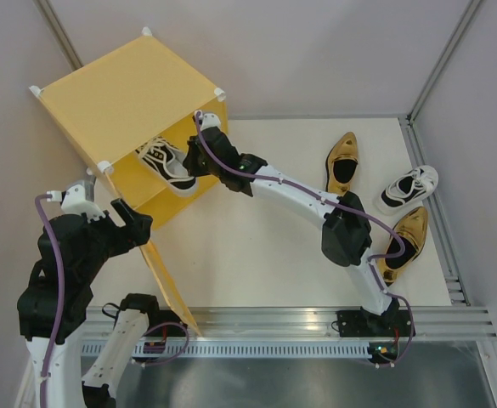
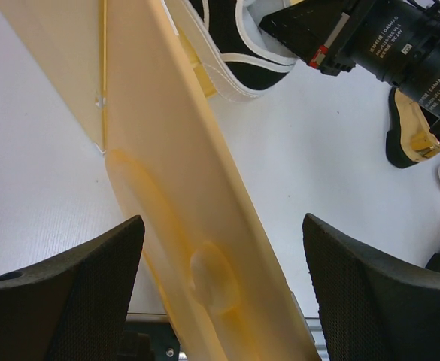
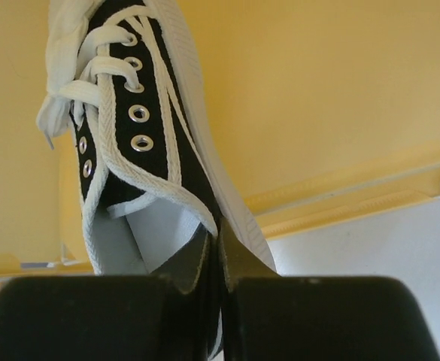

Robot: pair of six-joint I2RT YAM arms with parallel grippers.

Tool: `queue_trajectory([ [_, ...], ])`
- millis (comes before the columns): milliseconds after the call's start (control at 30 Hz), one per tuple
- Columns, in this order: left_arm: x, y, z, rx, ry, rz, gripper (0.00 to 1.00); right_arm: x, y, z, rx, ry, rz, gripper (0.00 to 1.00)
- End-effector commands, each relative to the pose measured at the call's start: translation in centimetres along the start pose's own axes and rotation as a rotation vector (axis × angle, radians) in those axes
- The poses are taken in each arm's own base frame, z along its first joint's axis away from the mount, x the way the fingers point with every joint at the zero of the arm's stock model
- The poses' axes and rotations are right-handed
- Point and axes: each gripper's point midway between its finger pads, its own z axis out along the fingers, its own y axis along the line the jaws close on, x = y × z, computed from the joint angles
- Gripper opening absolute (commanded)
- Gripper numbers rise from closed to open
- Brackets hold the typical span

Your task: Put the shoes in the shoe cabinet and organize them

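The yellow shoe cabinet (image 1: pixel 121 93) stands at the far left with its door (image 1: pixel 170 285) swung open toward the near edge. My right gripper (image 1: pixel 193 161) is shut on the side wall of a white-and-black sneaker (image 1: pixel 165 163) and holds it at the cabinet's opening; in the right wrist view the sneaker (image 3: pixel 141 113) points into the yellow inside (image 3: pixel 317 90). My left gripper (image 1: pixel 138 223) is open, its jaws astride the door (image 2: pixel 197 226) without touching it. The second sneaker (image 1: pixel 409 189) and two gold slip-ons (image 1: pixel 343 161) (image 1: pixel 403 245) lie on the table at the right.
The white table (image 1: pixel 256 246) has a metal rail (image 1: pixel 316 319) along its near edge and a frame post (image 1: pixel 439 68) at the right. The right arm (image 1: pixel 299 195) stretches across the middle. Two gold slip-ons show in the left wrist view.
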Motion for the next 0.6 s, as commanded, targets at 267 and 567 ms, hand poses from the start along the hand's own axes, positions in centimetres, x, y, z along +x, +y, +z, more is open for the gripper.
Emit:
queue_trajectory([
  [267,-0.2,-0.8,-0.9,0.034,-0.002,-0.029,0.88,-5.7,5.7,-0.3,-0.204,-0.165,0.123,0.38],
  [567,-0.4,-0.7,-1.2,0.027,-0.006,-0.025,0.88,-6.2,6.9,-3.0,-0.266,-0.147,0.062,0.62],
])
